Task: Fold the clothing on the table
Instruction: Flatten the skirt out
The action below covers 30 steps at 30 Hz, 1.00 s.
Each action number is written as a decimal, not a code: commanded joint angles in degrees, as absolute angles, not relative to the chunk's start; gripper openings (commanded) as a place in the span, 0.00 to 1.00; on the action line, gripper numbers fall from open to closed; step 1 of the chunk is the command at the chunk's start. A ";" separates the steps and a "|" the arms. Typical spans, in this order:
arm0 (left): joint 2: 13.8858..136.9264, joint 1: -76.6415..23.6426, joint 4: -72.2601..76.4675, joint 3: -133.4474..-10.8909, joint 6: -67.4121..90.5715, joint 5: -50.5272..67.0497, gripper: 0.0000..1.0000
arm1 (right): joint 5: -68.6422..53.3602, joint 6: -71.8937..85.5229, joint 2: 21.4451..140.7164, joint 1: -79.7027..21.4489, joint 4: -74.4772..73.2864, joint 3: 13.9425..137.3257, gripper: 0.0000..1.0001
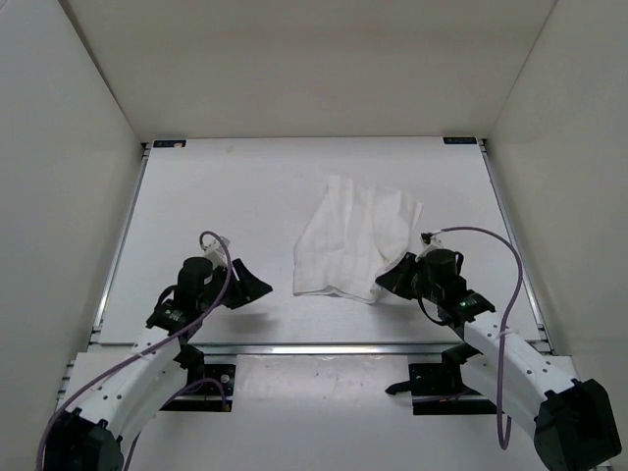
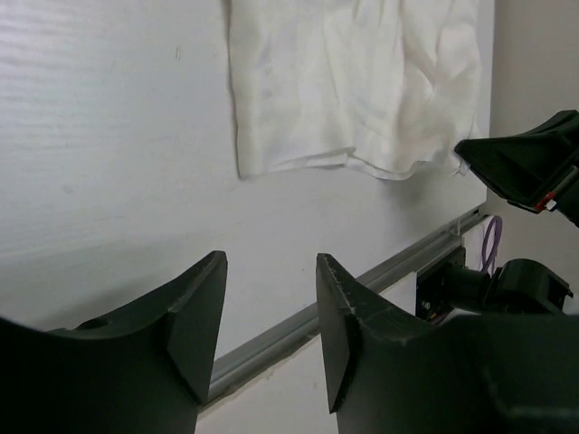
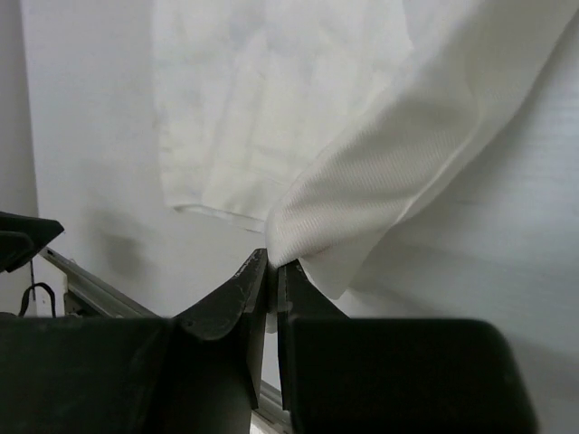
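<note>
Left fingers (image 2: 194, 316) stand apart w/ nothing between them, over bare table (image 1: 216, 196) near the front rail (image 1: 324, 347), well left of the clothing (image 1: 353, 245). Clothing lies rumpled right of centre on the table, mostly flat, its near-right corner lifted. Right fingers (image 3: 231, 307) are pinched tight on that corner fold; the cloth drapes away from the tips.
</note>
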State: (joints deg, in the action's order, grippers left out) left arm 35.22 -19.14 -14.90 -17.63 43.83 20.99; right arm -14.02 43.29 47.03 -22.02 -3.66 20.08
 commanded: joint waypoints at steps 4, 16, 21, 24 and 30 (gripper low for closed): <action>44.19 -26.18 -11.44 -17.58 45.26 16.88 0.57 | -12.65 41.76 46.31 -20.92 -2.55 19.60 0.00; 75.56 -32.43 -4.05 -30.31 43.07 6.95 0.56 | -13.18 37.62 49.31 -20.75 -0.35 19.69 0.00; 82.86 -34.36 -3.51 -35.67 43.95 3.78 0.55 | -14.32 36.39 48.69 -19.43 -0.62 19.68 0.00; 86.83 -34.54 -3.96 -38.92 43.42 3.08 0.56 | -15.03 35.95 47.82 -18.98 -0.62 19.51 0.00; 96.05 -37.87 -4.91 -44.99 42.10 4.83 0.32 | -15.64 34.72 48.08 -18.19 -1.40 20.47 0.00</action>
State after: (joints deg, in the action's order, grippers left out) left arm 92.71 -35.81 -2.63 -42.85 43.92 5.50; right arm -15.14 36.69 48.58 -18.92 -3.20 18.33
